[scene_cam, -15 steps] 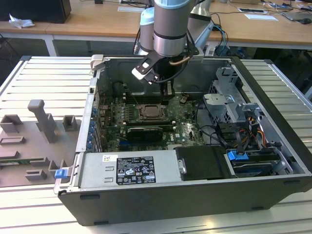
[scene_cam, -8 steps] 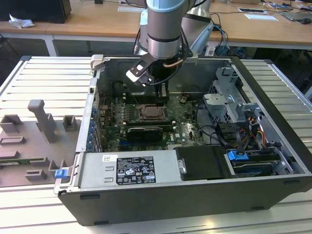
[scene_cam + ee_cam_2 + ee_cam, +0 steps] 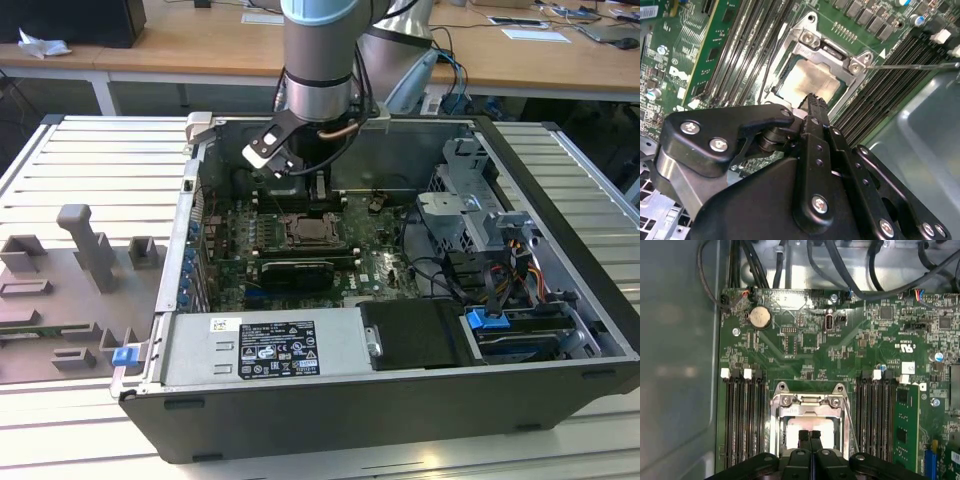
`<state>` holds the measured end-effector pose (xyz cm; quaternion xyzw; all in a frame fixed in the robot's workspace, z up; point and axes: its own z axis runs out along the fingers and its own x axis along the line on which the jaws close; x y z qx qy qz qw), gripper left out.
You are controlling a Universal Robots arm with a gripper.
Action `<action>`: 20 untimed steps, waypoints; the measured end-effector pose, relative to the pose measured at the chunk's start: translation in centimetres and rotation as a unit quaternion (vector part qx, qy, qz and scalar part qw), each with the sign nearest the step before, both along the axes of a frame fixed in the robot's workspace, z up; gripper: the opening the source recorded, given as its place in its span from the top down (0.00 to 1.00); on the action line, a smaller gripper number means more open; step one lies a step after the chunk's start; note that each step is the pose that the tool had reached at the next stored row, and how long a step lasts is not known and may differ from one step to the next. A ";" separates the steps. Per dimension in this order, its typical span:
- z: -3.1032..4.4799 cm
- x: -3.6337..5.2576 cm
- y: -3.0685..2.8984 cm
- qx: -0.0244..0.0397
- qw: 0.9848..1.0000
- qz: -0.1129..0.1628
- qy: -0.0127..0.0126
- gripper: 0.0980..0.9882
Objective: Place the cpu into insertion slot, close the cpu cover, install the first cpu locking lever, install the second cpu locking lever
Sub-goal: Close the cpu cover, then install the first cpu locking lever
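Observation:
The cpu [image 3: 810, 426] lies in the insertion slot [image 3: 774, 432] on the green board, its pale silver face [image 3: 810, 80] showing in both wrist views. The cpu cover [image 3: 811, 401] lies flat around it as a silvery frame [image 3: 856, 82]. A thin metal locking lever [image 3: 912, 65] sticks out free from one corner of the socket. My gripper [image 3: 810, 435] is shut with nothing between its fingers, and its tips [image 3: 813, 98] sit close over the chip's face near one edge. In the exterior view the gripper [image 3: 318, 192] hangs inside the open case just above the socket [image 3: 310, 232].
Long black memory slots [image 3: 742, 420] flank the socket on both sides. A black expansion card [image 3: 298, 270] lies just in front of it. Cables [image 3: 840, 265] and drive cages [image 3: 470, 200] crowd the case. The case walls [image 3: 190, 230] hem the arm in. Grey fixtures [image 3: 85, 250] stand outside the case.

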<state>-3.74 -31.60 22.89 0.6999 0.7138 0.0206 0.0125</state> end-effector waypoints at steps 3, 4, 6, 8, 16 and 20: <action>-0.02 -0.14 0.00 0.000 1.000 0.000 0.000 0.99; -0.02 -0.18 0.00 0.000 1.000 0.000 0.000 0.99; -0.03 -0.22 0.00 0.000 1.000 0.000 0.000 0.99; -0.03 -0.28 0.00 0.000 1.000 0.000 0.000 0.99; 1.06 -0.29 0.01 -0.001 1.000 0.000 0.000 0.99; 2.05 -0.29 0.00 -0.002 1.000 0.000 0.000 0.99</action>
